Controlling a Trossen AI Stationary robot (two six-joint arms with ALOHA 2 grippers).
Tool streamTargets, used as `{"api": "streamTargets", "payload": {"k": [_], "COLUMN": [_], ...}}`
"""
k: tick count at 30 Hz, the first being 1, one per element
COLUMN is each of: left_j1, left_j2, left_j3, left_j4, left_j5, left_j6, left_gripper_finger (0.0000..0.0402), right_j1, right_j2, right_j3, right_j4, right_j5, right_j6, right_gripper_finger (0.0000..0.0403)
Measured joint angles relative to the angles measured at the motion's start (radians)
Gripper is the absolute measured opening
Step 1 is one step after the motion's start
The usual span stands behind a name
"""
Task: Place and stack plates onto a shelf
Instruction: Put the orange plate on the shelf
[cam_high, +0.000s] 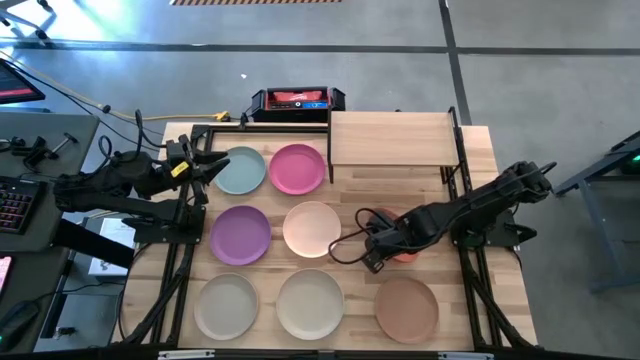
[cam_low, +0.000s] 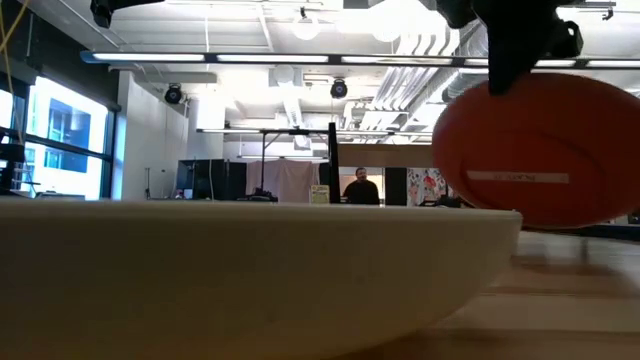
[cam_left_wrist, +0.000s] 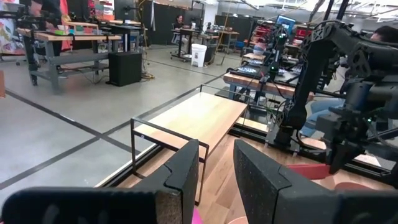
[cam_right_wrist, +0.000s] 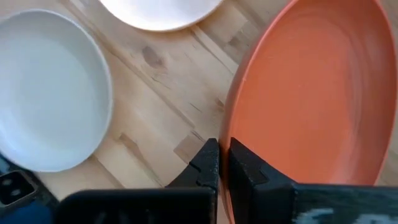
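My right gripper (cam_right_wrist: 222, 148) is shut on the terracotta plate (cam_high: 403, 245), right of the peach plate (cam_high: 312, 228) at mid-table. In the low view this plate (cam_low: 545, 150) hangs steeply tilted under the gripper (cam_low: 512, 70). Teal (cam_high: 240, 170), pink (cam_high: 297, 168), purple (cam_high: 240, 235), beige (cam_high: 226, 305), cream (cam_high: 311, 303) and tan (cam_high: 407, 307) plates lie flat on the table. The shelf (cam_high: 392, 138) stands on its black legs at the far edge. My left gripper (cam_high: 213, 166) is open at the teal plate's left edge, its fingers (cam_left_wrist: 186, 171) pointing toward the shelf (cam_left_wrist: 199, 118). My right gripper pinches the terracotta plate's rim (cam_right_wrist: 235, 118) between its two fingers, one on the inner face and one on the underside. The fingers come from above, pointing down. The plate hangs below them, steeply tilted, its underside (cam_low: 520, 178) turned to the table's near edge, seemingly off the table.
A black and red box (cam_high: 296, 100) sits beyond the table's far edge, left of the shelf. Black frame rails (cam_high: 180, 250) run along the table's left and right sides. A person (cam_low: 361, 188) stands far off in the room.
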Motion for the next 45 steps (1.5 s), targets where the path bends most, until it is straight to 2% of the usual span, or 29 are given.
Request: {"api": "streamTargets", "payload": {"k": [10,19,25,33,45], "left_j1": [0.000,0.000,0.000,0.000,0.000], "left_j2": [0.000,0.000,0.000,0.000,0.000], "left_j3": [0.000,0.000,0.000,0.000,0.000], "left_j4": [0.000,0.000,0.000,0.000,0.000], "left_j5": [0.000,0.000,0.000,0.000,0.000], "left_j6": [0.000,0.000,0.000,0.000,0.000], "left_gripper_finger": [0.0090,0.0090,0.0090,0.0090,0.0090], "right_j1": [0.000,-0.021,-0.069,-0.150,-0.323], "right_j2": [0.000,0.000,-0.001,0.000,0.024], "right_j3": [0.149,0.350,0.435,0.463,0.462], "right_j4": [-0.073,-0.322,-0.460,-0.556,-0.553], "right_j5": [0.009,0.180,0.260,0.321,0.380], "right_j6": [-0.088,-0.171,-0.260,-0.390,-0.661], "right_gripper_finger": [0.0000,0.0000,0.0000,0.0000,0.0000]}}
